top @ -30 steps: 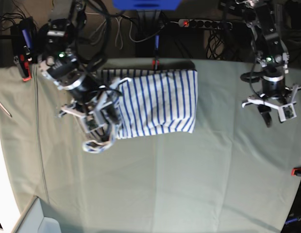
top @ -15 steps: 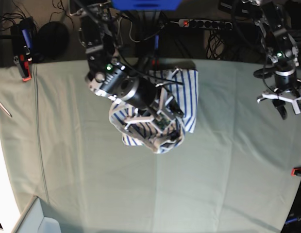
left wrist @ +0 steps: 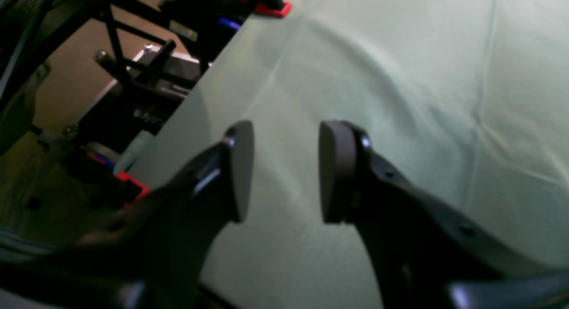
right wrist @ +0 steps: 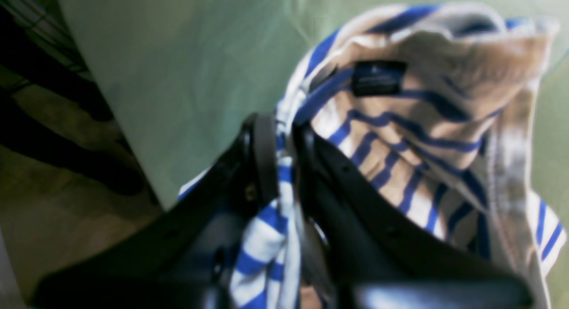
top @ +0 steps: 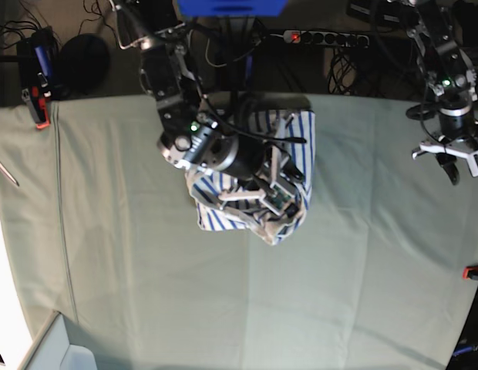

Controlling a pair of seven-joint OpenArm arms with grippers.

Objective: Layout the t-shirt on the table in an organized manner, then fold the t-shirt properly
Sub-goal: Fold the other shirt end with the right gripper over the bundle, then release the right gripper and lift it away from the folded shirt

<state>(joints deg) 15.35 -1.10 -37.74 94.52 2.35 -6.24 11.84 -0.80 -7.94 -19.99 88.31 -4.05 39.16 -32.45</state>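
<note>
The white, blue-striped t-shirt [top: 297,146] lies partly folded at the back middle of the pale grey-green table [top: 146,270]. My right gripper [top: 276,204] is shut on a bunched edge of the t-shirt and holds it over the garment's front part. In the right wrist view the jaws [right wrist: 284,140] pinch striped cloth, and the dark blue neck tag [right wrist: 378,78] shows just beyond. My left gripper [top: 455,166] is open and empty above the table's far right side; it also shows in the left wrist view [left wrist: 284,171] over bare cloth.
Red clamps sit at the table edges: one at the left back [top: 40,119], one at the right [top: 474,271], one in the left wrist view [left wrist: 273,9]. A power strip [top: 324,36] and cables lie behind the table. A pale box corner [top: 58,351] shows at front left.
My right gripper has carried the t-shirt's left edge rightward over the garment, from the table's left to its middle. My left gripper has drifted right and a little back.
</note>
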